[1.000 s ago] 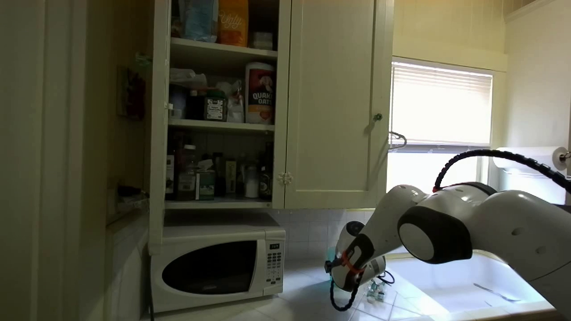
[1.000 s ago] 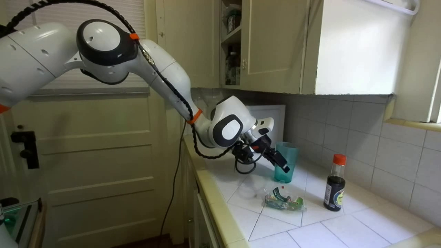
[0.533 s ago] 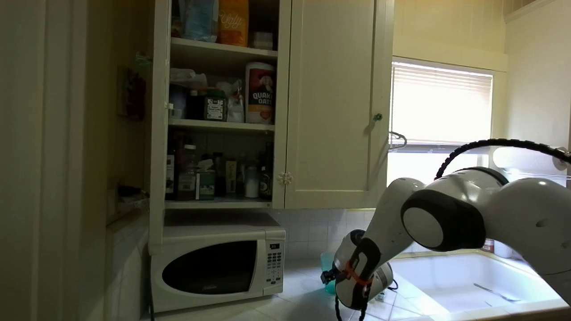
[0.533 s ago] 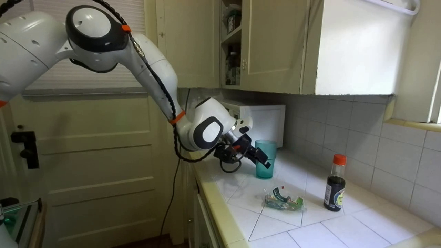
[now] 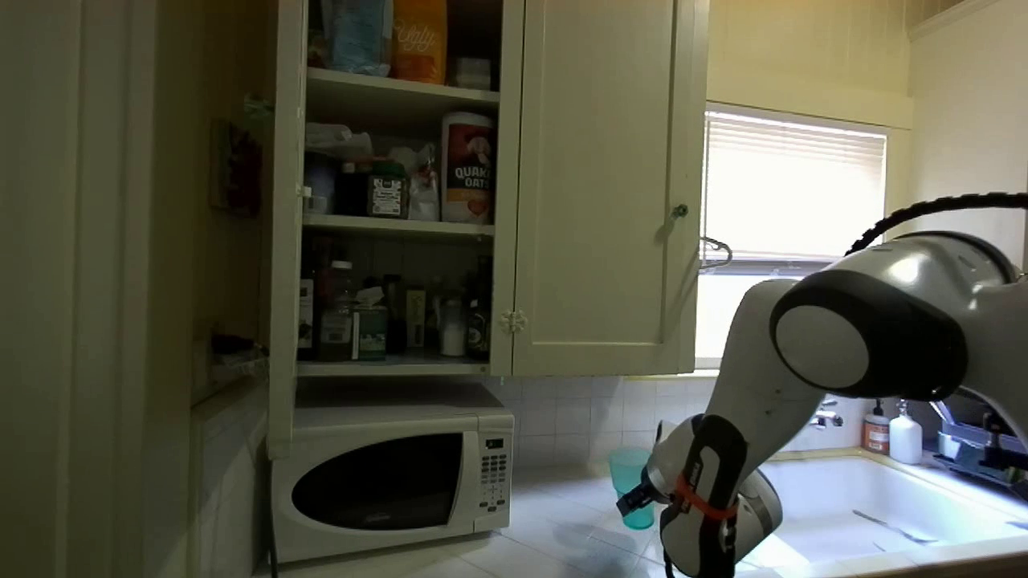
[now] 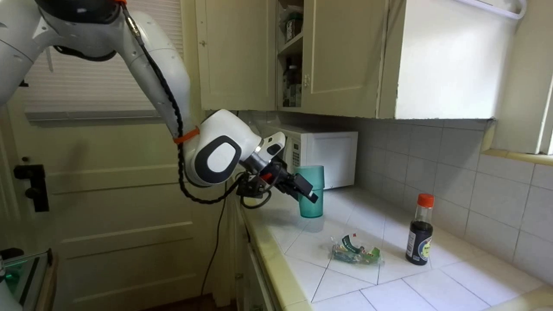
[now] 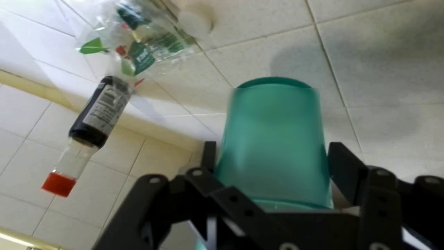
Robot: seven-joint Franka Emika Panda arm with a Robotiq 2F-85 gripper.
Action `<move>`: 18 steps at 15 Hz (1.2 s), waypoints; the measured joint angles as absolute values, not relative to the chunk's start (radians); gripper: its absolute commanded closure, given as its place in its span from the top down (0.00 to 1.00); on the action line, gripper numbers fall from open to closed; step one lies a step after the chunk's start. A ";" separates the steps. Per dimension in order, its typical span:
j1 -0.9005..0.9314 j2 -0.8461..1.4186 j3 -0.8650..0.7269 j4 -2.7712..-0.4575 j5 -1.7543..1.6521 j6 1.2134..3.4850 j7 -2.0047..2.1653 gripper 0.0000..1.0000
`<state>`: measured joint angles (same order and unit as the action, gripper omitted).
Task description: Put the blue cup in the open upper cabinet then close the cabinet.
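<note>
Above the white tiled counter (image 6: 471,280), the gripper (image 7: 273,158) is clamped on the blue cup (image 7: 274,132); a crinkled plastic bag (image 6: 356,252) lies near, a red-capped bottle (image 6: 419,239) farther off. Over the microwave (image 5: 385,482), jars (image 5: 389,193) crowd the upper cabinet (image 5: 504,265), its door (image 6: 237,77) swung out. Tile stretches between cup and microwave and out to the yellow edge (image 6: 274,259).

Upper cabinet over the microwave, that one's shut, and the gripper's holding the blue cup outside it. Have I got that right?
Not quite: the upper cabinet over the microwave is open, not shut; an exterior view shows its shelves exposed. The rest is right: the gripper is holding the blue cup outside it.
</note>
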<state>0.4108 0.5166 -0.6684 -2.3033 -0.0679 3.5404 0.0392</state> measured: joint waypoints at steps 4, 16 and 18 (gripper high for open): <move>0.628 0.350 -0.863 -2.439 -0.059 3.546 -0.070 0.55; 1.206 0.022 -1.221 -2.421 -0.062 3.380 -0.447 0.80; 1.203 0.024 -1.221 -2.422 -0.062 3.380 -0.447 0.80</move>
<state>1.2034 0.0243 -1.2210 -2.4216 -0.0621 3.3800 -0.4470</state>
